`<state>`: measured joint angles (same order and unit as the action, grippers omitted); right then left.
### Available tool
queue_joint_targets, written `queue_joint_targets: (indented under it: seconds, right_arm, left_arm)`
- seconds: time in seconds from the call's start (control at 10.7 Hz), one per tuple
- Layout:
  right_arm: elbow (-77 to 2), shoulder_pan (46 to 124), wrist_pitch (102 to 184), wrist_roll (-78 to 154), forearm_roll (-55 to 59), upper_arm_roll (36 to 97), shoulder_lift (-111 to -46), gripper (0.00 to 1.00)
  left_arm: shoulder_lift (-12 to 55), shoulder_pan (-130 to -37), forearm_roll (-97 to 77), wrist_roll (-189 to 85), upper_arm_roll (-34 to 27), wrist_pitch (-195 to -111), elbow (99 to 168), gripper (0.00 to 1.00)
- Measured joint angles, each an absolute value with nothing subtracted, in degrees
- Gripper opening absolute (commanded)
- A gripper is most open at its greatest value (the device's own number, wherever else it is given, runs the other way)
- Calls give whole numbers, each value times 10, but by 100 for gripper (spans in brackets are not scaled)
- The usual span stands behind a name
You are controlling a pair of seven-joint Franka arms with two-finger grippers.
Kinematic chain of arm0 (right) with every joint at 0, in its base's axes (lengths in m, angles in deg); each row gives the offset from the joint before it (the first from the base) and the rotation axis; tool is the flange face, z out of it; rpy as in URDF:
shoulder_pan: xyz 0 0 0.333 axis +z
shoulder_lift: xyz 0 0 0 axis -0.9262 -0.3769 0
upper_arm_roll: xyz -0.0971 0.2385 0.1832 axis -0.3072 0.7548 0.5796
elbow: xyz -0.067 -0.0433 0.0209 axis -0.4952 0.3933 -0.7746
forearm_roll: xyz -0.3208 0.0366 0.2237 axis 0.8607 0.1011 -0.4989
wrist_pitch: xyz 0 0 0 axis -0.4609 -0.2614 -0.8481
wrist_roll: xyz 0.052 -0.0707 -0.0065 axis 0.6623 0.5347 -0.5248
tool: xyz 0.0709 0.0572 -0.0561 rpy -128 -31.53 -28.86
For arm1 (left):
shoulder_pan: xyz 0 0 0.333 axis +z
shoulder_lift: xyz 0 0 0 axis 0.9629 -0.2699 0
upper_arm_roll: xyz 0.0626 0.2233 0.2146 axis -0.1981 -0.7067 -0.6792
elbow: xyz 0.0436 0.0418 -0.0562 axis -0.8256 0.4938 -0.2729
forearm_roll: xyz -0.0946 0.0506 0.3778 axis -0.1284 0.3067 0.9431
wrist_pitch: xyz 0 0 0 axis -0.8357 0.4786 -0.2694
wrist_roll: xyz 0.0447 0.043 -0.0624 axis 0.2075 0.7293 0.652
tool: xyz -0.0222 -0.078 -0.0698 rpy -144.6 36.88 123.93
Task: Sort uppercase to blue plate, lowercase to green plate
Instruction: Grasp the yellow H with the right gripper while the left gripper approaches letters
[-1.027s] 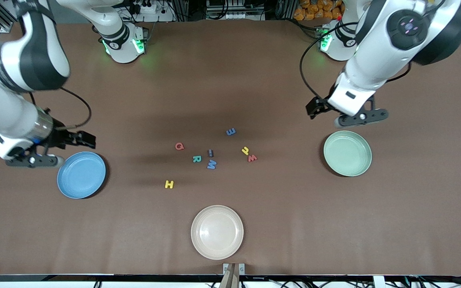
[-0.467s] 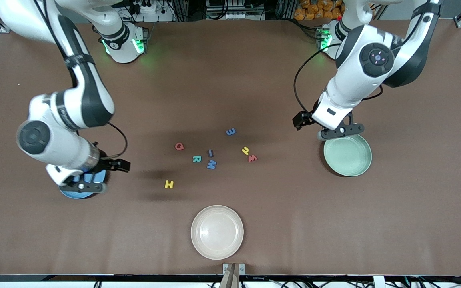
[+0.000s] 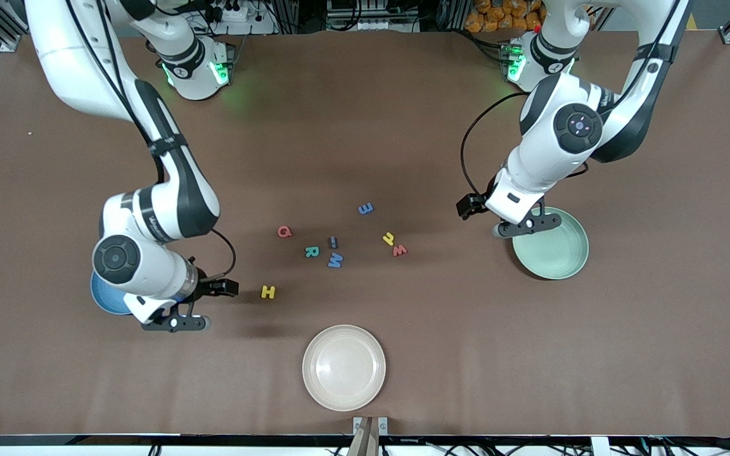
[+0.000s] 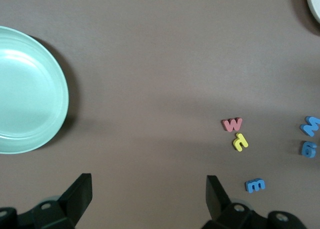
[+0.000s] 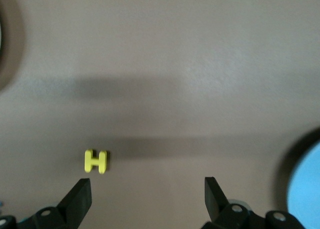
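Observation:
The uppercase letters lie mid-table: red Q (image 3: 284, 232), teal R (image 3: 312, 251), blue M (image 3: 335, 259) and yellow H (image 3: 268, 292). The lowercase ones lie beside them: dark i (image 3: 333, 242), blue m (image 3: 365, 208), yellow h (image 3: 388, 239) and red m (image 3: 399, 250). My right gripper (image 3: 173, 323) hangs open over bare table between the H (image 5: 95, 161) and the blue plate (image 3: 102, 297), which its arm largely hides. My left gripper (image 3: 526, 225) is open over bare table beside the green plate (image 3: 555, 253), on the letters' side.
A cream-beige plate (image 3: 344, 367) sits near the table's front edge, nearer the camera than the letters. The brown table mat (image 3: 365, 126) stretches bare toward the robots' bases.
The right arm swung across the blue plate toward the yellow H and now covers most of the plate. The left gripper dropped lower beside the green plate. Both stayed open.

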<state>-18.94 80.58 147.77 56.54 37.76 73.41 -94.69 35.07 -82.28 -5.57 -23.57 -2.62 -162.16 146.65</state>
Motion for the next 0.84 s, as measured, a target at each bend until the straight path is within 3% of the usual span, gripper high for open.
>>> queue_joint_targets:
  seconds: [0.37, 0.84]
  right_arm:
    - [-186, 838, 1550, 643, 378, 734, -988, 100]
    - [-185, 865, 1566, 685, 378, 734, -1023, 100]
  left_arm:
    - [306, -847, -56, -218, -26, -1655, 1464, 100]
    - [237, -910, -44, -131, -40, -1662, 1402, 100]
